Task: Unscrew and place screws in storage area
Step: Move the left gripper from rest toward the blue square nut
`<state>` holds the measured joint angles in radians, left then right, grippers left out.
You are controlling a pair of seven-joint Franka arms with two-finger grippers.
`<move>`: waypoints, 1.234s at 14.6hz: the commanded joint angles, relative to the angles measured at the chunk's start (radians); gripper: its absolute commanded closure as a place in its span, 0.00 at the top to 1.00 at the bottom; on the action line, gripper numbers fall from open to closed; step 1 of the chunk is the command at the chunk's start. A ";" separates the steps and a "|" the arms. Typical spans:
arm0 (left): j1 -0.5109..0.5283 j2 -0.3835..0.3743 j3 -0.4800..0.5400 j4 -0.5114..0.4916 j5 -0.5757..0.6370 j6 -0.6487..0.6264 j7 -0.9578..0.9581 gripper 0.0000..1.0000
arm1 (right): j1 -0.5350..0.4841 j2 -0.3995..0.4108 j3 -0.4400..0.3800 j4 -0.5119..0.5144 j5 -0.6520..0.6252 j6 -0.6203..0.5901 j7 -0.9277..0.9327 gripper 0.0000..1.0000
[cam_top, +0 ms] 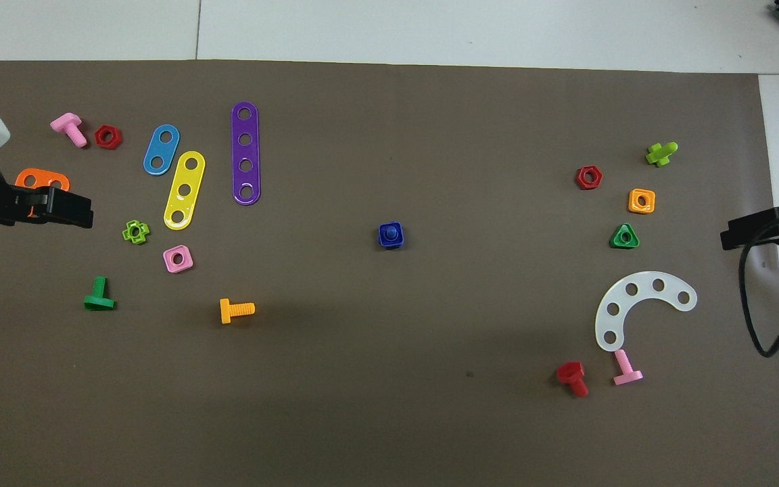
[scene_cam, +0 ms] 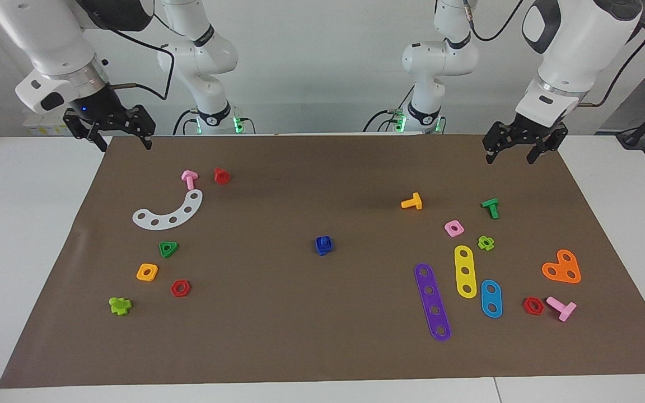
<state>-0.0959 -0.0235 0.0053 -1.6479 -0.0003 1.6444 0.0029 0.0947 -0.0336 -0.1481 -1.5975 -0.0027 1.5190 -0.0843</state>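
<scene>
- The blue screws (scene_cam: 323, 245) (cam_top: 390, 235) stand as one piece mid-mat (scene_cam: 277, 347), axis upright, stem end up.
- The left gripper (scene_cam: 515, 154) and the right gripper (scene_cam: 122, 143) hang spread and empty over the mat's left and right sides.

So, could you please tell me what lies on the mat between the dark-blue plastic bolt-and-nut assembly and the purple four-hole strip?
Nothing: in both views only bare brown paper mat separates the dark-blue plastic bolt-and-nut assembly from the purple four-hole strip.

Dark-blue screws (scene_cam: 323, 245), brown mat (scene_cam: 277, 336), purple strip (scene_cam: 432, 302), white curved strip (scene_cam: 169, 212)
</scene>
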 commanded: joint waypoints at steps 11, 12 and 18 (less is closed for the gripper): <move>-0.044 -0.038 -0.015 -0.067 -0.045 -0.009 -0.018 1.00 | -0.009 -0.006 0.005 -0.006 0.015 0.000 -0.020 1.00; -0.045 -0.030 -0.015 -0.066 -0.081 0.003 -0.033 1.00 | -0.009 -0.006 0.005 -0.006 0.015 0.000 -0.020 1.00; -0.230 0.166 -0.015 0.080 -0.130 0.061 -0.273 1.00 | -0.009 -0.006 0.005 -0.006 0.015 0.000 -0.018 1.00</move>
<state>-0.2642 0.0381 -0.0245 -1.6619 -0.1058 1.7008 -0.2127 0.0947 -0.0336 -0.1481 -1.5975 -0.0027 1.5191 -0.0843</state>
